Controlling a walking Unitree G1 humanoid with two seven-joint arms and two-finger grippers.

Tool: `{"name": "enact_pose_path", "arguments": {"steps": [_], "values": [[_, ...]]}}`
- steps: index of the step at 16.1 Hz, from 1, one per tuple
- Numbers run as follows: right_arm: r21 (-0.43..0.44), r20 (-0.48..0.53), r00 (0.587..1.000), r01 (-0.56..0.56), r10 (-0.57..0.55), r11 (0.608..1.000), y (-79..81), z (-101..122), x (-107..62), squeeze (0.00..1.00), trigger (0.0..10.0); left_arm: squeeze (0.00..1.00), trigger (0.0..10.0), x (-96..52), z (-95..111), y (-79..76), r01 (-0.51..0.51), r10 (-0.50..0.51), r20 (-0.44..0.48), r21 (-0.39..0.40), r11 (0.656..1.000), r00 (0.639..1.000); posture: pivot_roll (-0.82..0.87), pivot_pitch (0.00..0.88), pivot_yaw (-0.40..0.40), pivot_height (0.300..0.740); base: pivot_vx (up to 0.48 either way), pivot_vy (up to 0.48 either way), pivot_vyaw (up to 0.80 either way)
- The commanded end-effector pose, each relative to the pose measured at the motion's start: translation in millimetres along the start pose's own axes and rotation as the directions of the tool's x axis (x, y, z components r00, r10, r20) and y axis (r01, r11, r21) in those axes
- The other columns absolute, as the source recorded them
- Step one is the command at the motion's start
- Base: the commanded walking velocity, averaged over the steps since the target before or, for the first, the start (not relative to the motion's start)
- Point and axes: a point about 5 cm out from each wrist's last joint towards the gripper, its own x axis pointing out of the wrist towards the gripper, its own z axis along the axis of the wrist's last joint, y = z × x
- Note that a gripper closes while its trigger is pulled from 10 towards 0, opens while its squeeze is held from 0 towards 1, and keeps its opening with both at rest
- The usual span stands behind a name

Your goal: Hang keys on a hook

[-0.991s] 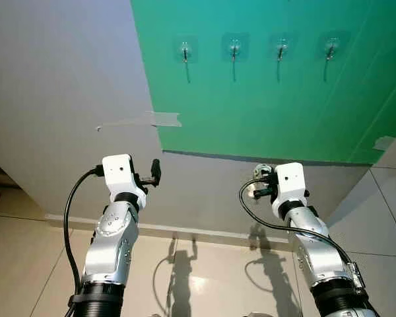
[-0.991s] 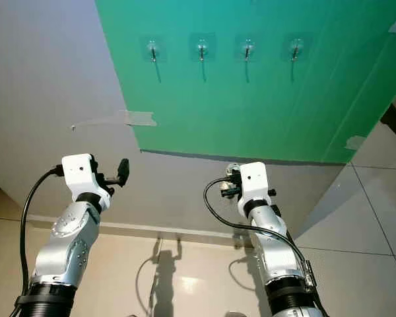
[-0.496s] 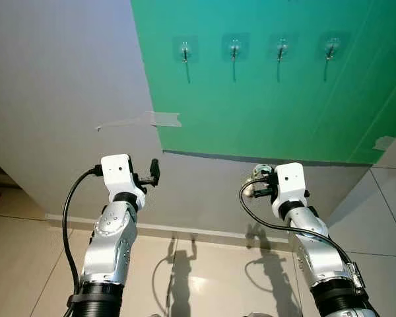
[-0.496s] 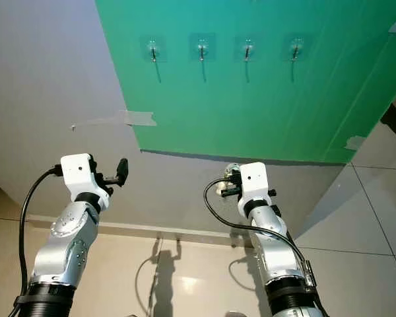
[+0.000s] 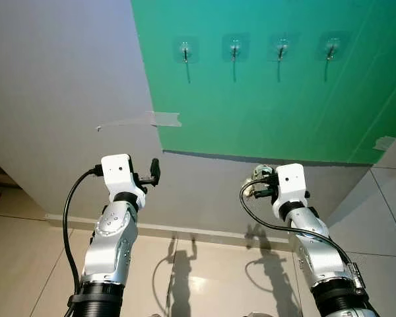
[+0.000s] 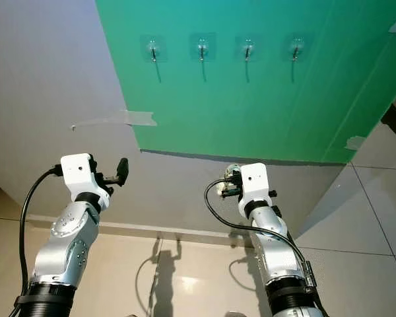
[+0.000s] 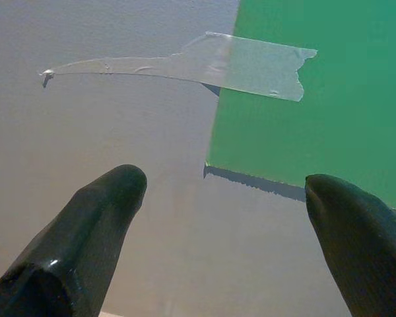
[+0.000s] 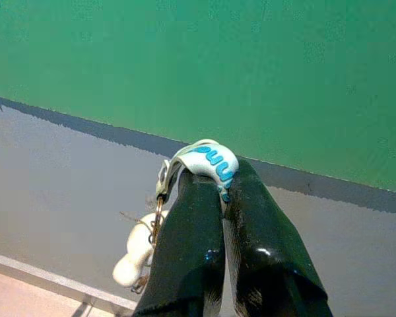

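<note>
Several clear stick-on hooks (image 5: 185, 51) sit in a row high on a green sheet (image 5: 264, 99) taped to the wall. My right gripper (image 8: 219, 181) is shut on the keys (image 8: 204, 158), pinching a white strap with blue letters; a key ring and a small white charm (image 8: 133, 261) dangle beside the fingers. In the head views the right gripper (image 5: 263, 181) is raised below the sheet's lower edge, with the keys (image 5: 252, 190) at its tip. My left gripper (image 7: 224, 191) is open and holds nothing, raised at the left (image 5: 154, 170) near the sheet's lower corner.
A strip of clear tape (image 5: 155, 119) holds the sheet's left edge to the grey wall (image 5: 59, 99). Another piece of tape (image 5: 383, 142) is at the sheet's right edge. Beige floor tiles (image 5: 204, 277) lie below, with the arms' shadows on them.
</note>
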Motion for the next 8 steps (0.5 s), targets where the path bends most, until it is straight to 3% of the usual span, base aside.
{"name": "enact_pose_path", "arguments": {"steps": [1, 8], "values": [[0.037, 0.015, 1.0, 0.003, -0.003, 0.999, 1.3, 3.5, 1.6, 0.0, 10.0, 0.0, 10.0, 0.5, 0.6, 3.7, -0.007, 0.007, -0.004, 0.01, 1.0, 1.0, -0.19, 0.0, 0.065, 0.74, 0.0, 0.0, 0.0], [0.027, 0.019, 1.0, 0.004, -0.005, 1.0, -1.1, 7.7, 6.3, 0.0, 10.0, 0.0, 10.0, 4.0, 2.5, -0.5, -0.009, 0.009, -0.001, -0.008, 1.0, 1.0, -0.19, 0.0, 0.05, 0.74, 0.0, 0.0, 0.0]]}}
